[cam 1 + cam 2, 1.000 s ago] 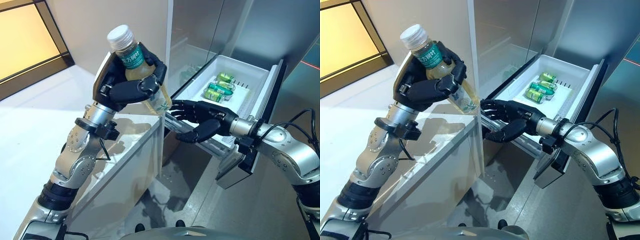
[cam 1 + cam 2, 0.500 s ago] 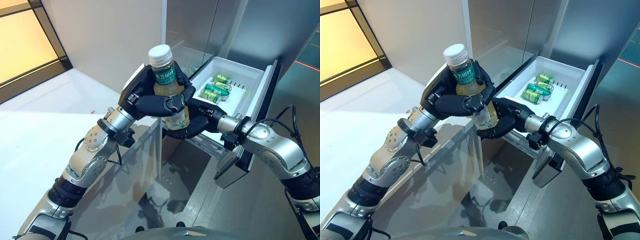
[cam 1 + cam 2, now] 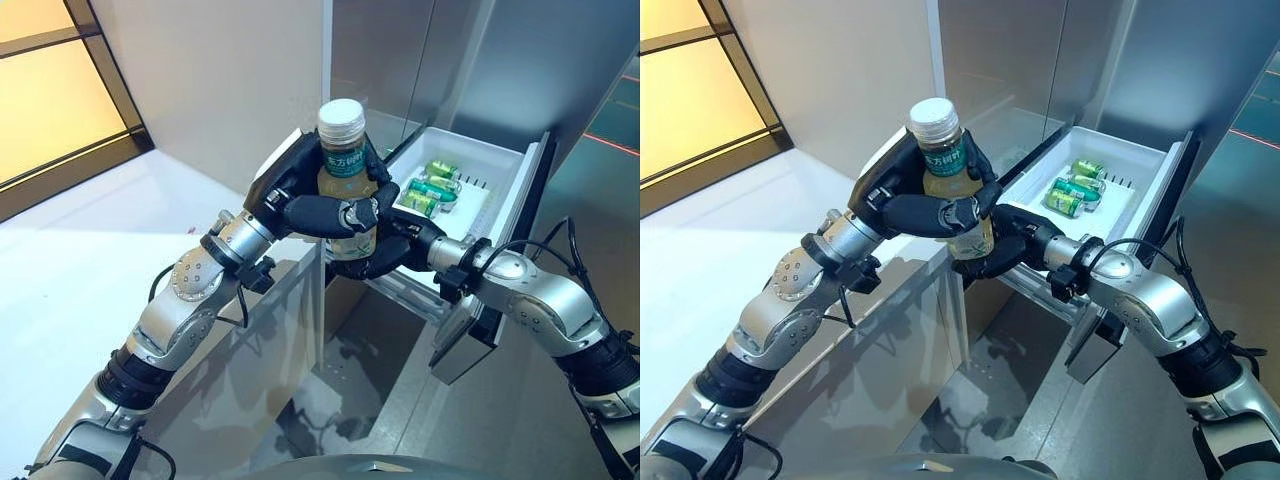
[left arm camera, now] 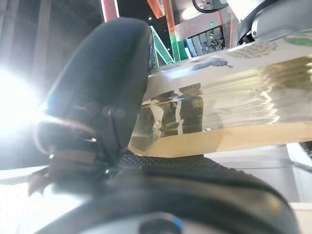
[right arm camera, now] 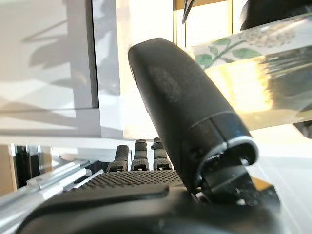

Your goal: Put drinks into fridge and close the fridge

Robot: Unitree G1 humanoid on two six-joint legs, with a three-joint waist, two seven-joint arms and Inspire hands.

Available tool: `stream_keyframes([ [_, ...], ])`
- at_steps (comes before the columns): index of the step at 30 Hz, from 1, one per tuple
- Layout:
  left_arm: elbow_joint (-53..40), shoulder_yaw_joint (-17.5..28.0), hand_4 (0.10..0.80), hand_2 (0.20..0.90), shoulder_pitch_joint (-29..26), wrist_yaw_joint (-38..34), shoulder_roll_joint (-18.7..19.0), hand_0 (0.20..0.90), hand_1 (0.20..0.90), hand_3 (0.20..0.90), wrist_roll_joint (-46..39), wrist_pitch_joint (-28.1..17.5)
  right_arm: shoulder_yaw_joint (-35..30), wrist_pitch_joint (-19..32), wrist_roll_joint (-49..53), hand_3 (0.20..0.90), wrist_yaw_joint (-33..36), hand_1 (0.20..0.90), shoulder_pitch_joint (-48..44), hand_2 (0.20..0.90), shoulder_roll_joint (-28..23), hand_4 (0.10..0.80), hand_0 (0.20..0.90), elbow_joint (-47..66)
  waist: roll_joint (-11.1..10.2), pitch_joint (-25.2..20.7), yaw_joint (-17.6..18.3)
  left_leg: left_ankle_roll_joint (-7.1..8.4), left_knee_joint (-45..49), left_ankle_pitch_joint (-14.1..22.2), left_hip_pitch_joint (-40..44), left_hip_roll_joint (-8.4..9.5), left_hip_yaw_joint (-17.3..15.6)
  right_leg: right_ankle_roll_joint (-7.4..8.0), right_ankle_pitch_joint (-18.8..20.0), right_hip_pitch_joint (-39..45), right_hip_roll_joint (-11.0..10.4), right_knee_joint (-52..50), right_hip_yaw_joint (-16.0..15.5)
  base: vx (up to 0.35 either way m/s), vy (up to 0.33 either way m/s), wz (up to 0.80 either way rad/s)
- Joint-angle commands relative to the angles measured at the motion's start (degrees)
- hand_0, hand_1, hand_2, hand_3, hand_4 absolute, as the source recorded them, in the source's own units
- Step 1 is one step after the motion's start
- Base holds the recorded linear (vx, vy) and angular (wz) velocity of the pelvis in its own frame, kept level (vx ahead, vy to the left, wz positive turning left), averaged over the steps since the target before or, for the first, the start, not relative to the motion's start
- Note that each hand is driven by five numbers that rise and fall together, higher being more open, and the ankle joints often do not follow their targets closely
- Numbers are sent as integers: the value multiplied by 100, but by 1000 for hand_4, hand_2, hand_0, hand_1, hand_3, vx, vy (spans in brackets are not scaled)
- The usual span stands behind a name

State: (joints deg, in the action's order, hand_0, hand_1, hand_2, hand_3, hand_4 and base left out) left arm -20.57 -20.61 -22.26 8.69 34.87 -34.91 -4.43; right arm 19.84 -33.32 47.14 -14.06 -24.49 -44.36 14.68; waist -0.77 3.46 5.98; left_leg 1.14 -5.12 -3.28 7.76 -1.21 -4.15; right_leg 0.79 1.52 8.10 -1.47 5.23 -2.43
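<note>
Fridge drawer open, bottle held in the left hand

Fridge [image 3: 440, 50] panels of grey steel fill the far right, with a pale wall to the left and a grey floor [image 3: 70, 260] below. A white drawer [image 3: 500, 190] stands pulled out, green cans [image 3: 432, 190] lying inside. Near it, the left hand [image 3: 300, 195] is wrapped round an upright bottle [image 3: 345, 185] of yellowish drink. The right hand [image 3: 995, 250] is held open under the bottle's base.

White pull-out fridge drawer [image 3: 500, 190] open; green cans [image 3: 432, 185] crowd its middle, bare floor toward the front. Upright glass panel edge [image 3: 322, 300] blocks the left approach.
</note>
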Motion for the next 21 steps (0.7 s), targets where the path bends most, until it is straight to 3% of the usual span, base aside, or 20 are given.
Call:
stream_keyframes([
  [1,436,-109,100,300,-1046,-425,-73,300,300,200,370,-875,354,344,944,900,-401,900,-1029,900,743,800,900,456,-258,-454,-287,-122,12,364,-62,114,-138,330,191,-177,-153,-23,36,0,0,0],
  [9,727,-150,100,300,-1127,-740,181,300,300,200,632,-1029,393,427,1029,900,-530,900,-1091,900,592,800,900,394,-269,-492,-284,-94,12,351,-60,83,-198,329,196,-187,-131,-23,-31,3,-5,1],
  [21,954,-121,100,300,-910,-733,85,300,300,200,714,-994,302,508,883,900,-621,900,-1029,900,663,800,900,360,-248,-491,-282,-85,12,339,-49,55,-267,309,192,-186,-105,-23,-72,0,0,0],
])
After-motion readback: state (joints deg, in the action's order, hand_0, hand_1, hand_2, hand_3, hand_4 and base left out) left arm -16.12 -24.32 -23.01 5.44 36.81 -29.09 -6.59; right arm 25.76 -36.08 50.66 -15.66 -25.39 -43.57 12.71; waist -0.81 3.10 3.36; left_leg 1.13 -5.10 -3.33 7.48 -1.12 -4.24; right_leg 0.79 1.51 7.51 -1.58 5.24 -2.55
